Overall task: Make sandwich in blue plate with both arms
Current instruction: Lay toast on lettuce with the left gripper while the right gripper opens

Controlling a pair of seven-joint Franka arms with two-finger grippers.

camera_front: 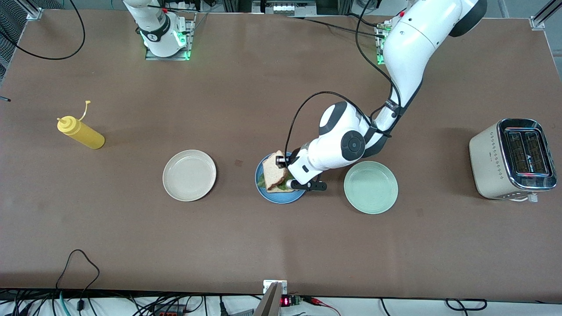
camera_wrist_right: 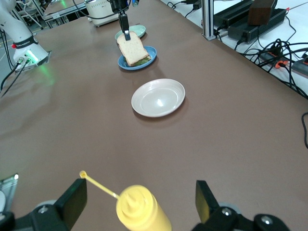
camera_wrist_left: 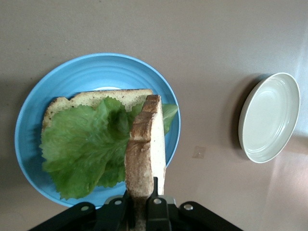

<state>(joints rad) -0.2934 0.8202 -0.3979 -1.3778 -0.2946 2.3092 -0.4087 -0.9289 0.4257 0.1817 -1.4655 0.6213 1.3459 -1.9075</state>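
Blue plate (camera_wrist_left: pixel 29 139): bread slice (camera_wrist_left: pixel 96 98), lettuce (camera_wrist_left: pixel 82 149) on it; top slice (camera_wrist_left: pixel 144 159) tilted above.

a yellow squeeze bottle (camera_front: pixel 81 134), cream plate (camera_front: pixel 189 175), mint plate (camera_front: pixel 371 187) and toaster (camera_front: pixel 511 159) sit apart.

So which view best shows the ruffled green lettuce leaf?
Left wrist view: the lettuce leaf lies spread on the bottom slice. Front view shows only a green edge; right wrist view barely a sliver.
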